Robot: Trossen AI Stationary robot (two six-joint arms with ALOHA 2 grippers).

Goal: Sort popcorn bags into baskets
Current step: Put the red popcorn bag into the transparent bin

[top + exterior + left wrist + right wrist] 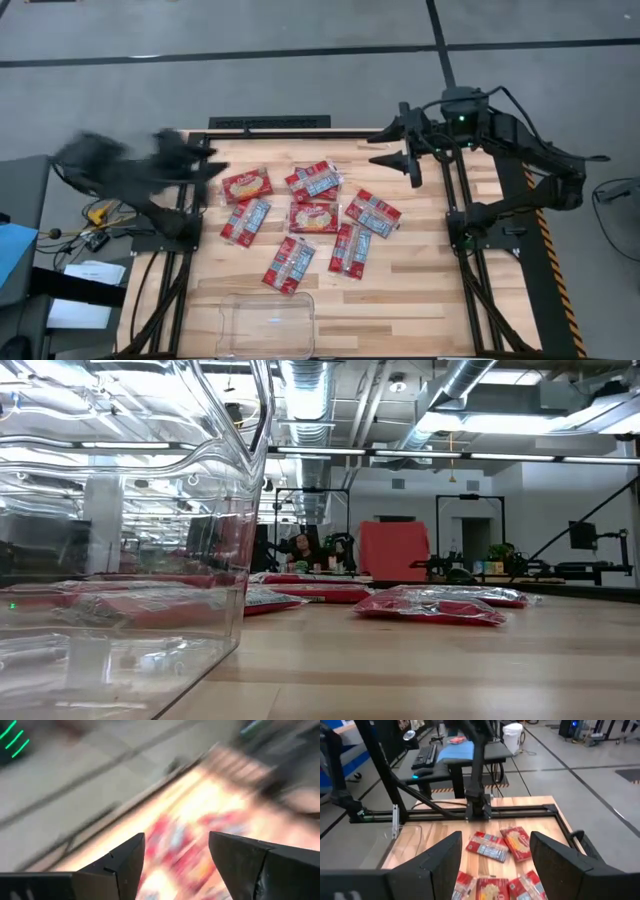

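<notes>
1. Sorting is judged not to have begun: eight popcorn bags [316, 216] are seen lying flat in a loose cluster on the counter [420, 285], and none is held.
2. The left gripper [212, 165] is seen blurred above the counter's far left corner, its fingers [120, 865] spread apart and empty; the nearest bag [246, 185] lies just beside and ahead of it.
3. The right gripper [405, 150] is held above the far right corner, fingers apart and empty, with the bags below and ahead of it [487, 846].
4. The next move is judged to call for one gripper being lowered over a single bag's edge and closed there, clear of neighbouring bags that touch or overlap.
5. The clear basket [266, 324] is seen at the counter's near edge, well apart from both grippers, and nothing is seen in it [130, 650].
</notes>
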